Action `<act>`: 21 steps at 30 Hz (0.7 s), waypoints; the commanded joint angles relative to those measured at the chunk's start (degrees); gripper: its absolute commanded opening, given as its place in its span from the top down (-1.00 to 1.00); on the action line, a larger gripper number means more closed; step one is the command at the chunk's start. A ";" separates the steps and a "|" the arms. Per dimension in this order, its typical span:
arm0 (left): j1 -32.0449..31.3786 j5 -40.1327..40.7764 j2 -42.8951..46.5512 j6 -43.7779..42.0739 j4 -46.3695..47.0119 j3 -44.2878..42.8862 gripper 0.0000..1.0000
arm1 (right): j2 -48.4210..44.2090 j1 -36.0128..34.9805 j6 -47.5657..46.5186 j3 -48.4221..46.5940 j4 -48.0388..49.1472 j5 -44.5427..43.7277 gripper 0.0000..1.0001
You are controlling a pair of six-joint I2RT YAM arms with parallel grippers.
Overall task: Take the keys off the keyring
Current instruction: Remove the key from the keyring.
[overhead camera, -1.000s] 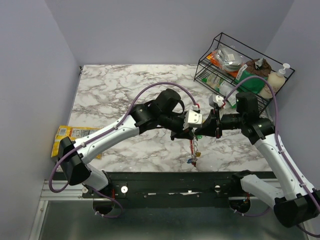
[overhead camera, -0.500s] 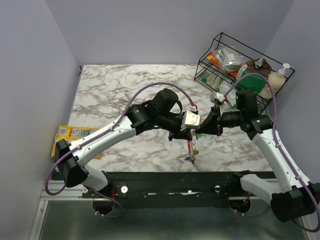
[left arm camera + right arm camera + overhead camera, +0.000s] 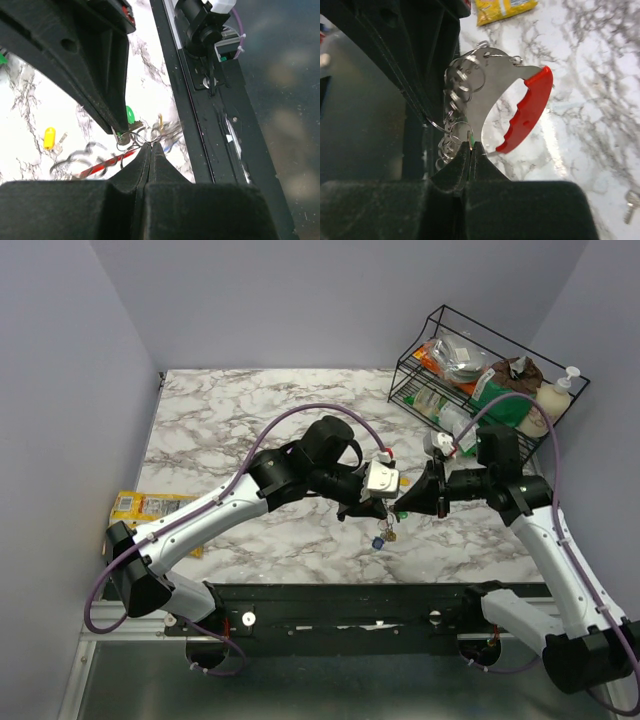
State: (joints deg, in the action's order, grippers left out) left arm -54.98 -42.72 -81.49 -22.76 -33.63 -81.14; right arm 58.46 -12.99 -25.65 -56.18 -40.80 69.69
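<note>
— Top external view: your arms meet a little toward 4 o'clock from the middle of the marble desk (image 3: 220, 420). Your left end effector (image 3: 378, 508) and right end effector (image 3: 403, 504) sit tip to tip, nearly touching. A small bunch of keys (image 3: 383, 536) hangs just under them at 6 o'clock. A wire rack (image 3: 437, 310) stands at 1 o'clock. A yellow snack packet (image 3: 140, 510) lies at 9 o'clock, at the desk's edge.

— Agreed, and your wrist views add detail. In the left wrist view, your left end effector is squeezed fully closed, its fingertips (image 3: 135, 170) pinching thin split rings (image 3: 150, 134). The right one's finger reaches in from 11 o'clock, with the green key (image 3: 130, 114) at its tip. A yellow key (image 3: 49, 138) lies on the desk at 9 o'clock, well apart from the bunch.

— In the right wrist view, your right end effector is closed tight as well, with a sliver of green showing in the pinch. The keyring (image 3: 527, 112) hangs just above. Its red grip is at 2 o'clock and its grey metal arc at 12 o'clock, with split rings threaded along the arc's left side.

— You also have one loose key (image 3: 631, 202) on the desk at 4 o'clock in that view.
</note>
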 commanded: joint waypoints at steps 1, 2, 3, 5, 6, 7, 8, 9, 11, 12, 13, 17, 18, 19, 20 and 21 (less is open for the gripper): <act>-1.53 -4.04 2.48 2.02 3.48 -0.51 1.00 | -7.29 0.95 -6.60 -1.56 -0.78 -8.77 0.99; -1.45 -3.60 2.39 2.46 4.18 -0.25 1.00 | -8.87 1.04 -6.87 -1.65 -0.78 -9.83 0.99; -1.44 -3.42 1.87 2.46 4.27 -0.24 1.00 | -11.15 0.95 -7.39 -1.82 -0.95 -11.66 0.99; -1.44 -3.25 1.34 2.99 4.62 -0.42 1.00 | -12.92 0.95 -8.71 -2.44 -1.39 -12.30 0.99; -1.36 -3.16 0.73 3.16 4.71 -0.59 1.00 | -13.45 0.95 -9.41 -3.31 -2.44 -13.26 0.99; -1.44 -3.33 0.55 3.51 4.62 -0.77 1.00 | -14.15 0.95 -10.12 -3.84 -2.88 -13.70 0.99; -1.36 -3.34 0.37 3.60 4.80 -1.03 1.00 | -14.25 1.04 -10.82 -4.37 -3.49 -13.97 0.99; -1.44 -3.16 -0.06 3.86 4.89 -1.12 1.00 | -14.42 0.95 -11.43 -5.07 -4.72 -15.01 0.99; -1.44 -2.90 -0.24 4.30 5.15 -1.30 1.00 | -15.03 0.95 -12.32 -5.25 -5.17 -15.90 0.99; -1.44 -2.72 -0.33 4.39 5.24 -1.21 1.00 | -15.30 0.95 -12.58 -5.25 -5.34 -16.42 0.99; -1.44 -2.46 -0.33 4.66 5.50 -1.21 1.00 | -15.56 0.95 -12.84 -5.17 -5.26 -16.60 0.99; -1.44 -0.97 -0.60 5.27 6.38 -0.77 1.00 | -16.27 0.87 -13.29 -5.16 -5.43 -16.61 0.99; -1.44 -0.61 -0.86 5.36 6.38 -0.77 1.00 | -16.36 0.87 -13.46 -5.25 -5.52 -16.17 0.99; -1.44 -0.52 -0.95 5.45 6.38 -0.77 1.00 | -16.36 0.95 -13.55 -5.51 -5.61 -15.99 0.99; -1.44 -0.52 -1.03 5.54 6.55 -0.77 1.00 | -16.27 0.95 -13.99 -6.30 -5.78 -15.64 0.99; -1.44 -0.26 -1.30 5.89 6.64 -0.77 1.00 | -16.01 0.95 -14.25 -6.83 -6.57 -14.51 0.99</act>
State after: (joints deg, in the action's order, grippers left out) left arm -55.75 -42.63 -82.13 -18.55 -27.14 -81.21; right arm 42.72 -12.58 -37.45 -60.12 -46.57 56.38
